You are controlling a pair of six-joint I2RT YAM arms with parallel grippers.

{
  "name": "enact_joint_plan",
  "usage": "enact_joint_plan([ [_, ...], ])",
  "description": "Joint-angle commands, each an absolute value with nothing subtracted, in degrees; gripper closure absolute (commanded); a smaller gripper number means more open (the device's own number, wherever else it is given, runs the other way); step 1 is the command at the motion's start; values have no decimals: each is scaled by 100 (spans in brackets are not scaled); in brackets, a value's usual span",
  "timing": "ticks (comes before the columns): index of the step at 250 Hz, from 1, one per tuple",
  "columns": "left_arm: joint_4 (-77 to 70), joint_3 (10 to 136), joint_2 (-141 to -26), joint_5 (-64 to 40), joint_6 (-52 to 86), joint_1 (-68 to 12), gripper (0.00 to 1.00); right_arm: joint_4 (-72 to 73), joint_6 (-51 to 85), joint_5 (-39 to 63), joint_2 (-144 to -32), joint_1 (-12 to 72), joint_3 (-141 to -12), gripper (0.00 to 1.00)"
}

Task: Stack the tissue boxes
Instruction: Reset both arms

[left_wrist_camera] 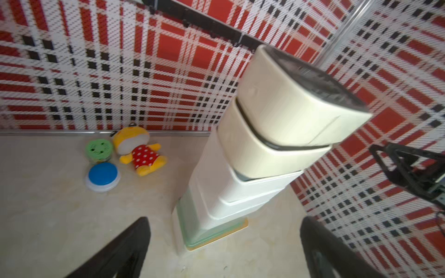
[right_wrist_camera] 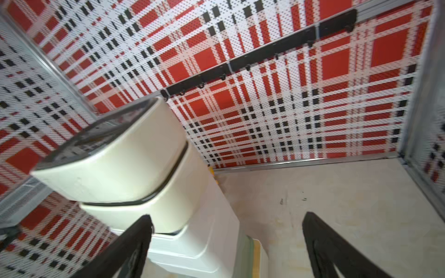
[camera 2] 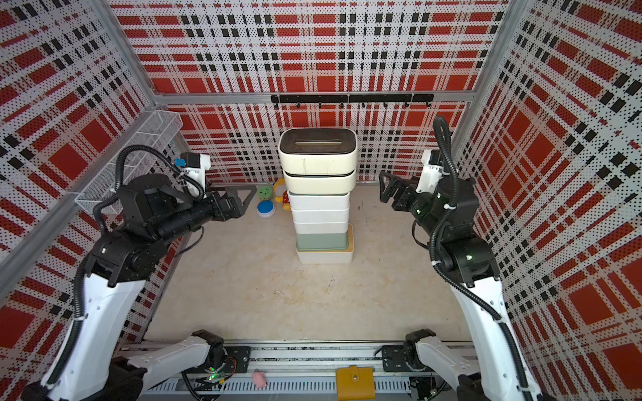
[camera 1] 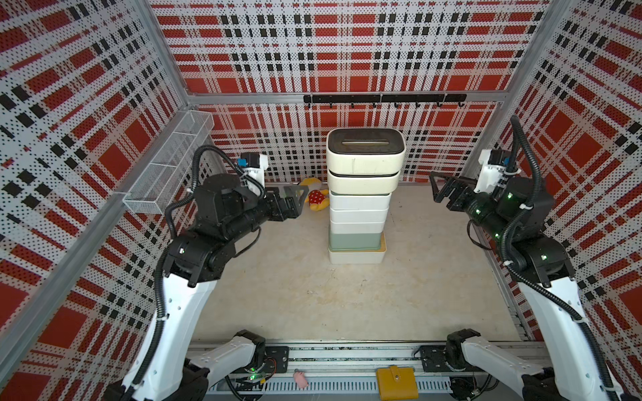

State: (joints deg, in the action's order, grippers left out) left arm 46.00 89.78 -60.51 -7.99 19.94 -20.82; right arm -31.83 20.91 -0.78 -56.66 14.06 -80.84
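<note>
All seven tissue boxes (camera 1: 361, 194) are in one tall tower mid-worktop (camera 1: 312, 295), top two overhanging. The left hand (camera 1: 298, 201) and right hand (camera 1: 436, 189) flank it, wide open and empty. One nudge probably topples it.

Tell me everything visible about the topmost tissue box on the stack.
The topmost tissue box is cream, plastic-looking, with rounded corners and a dark lid bearing a long narrow slot. It sits upright, level and closed, crowning the stack, resting on a similar cream box and roughly flush with it. Faint marks show on its front. The open left pincer and right pincer stand to either side of it without touching.
</note>
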Motion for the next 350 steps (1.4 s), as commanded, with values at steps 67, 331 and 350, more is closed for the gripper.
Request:
enact_joint_plan([
  [67, 3127, 5514, -4928, 2146, 2472, -1831, 1, -1598, 1797, -1413, -5041, 1354, -5528, 0],
  [331, -6470, 1741, -8728, 3708, -572, -1362, 1, 3222, 682, -2143, -6967, 64, -2401, 0],
  [350, -6106, 1843, -8691, 3363, -522, -1282, 1, 3566, 709, -2074, -7149, -15, -2282, 0],
])
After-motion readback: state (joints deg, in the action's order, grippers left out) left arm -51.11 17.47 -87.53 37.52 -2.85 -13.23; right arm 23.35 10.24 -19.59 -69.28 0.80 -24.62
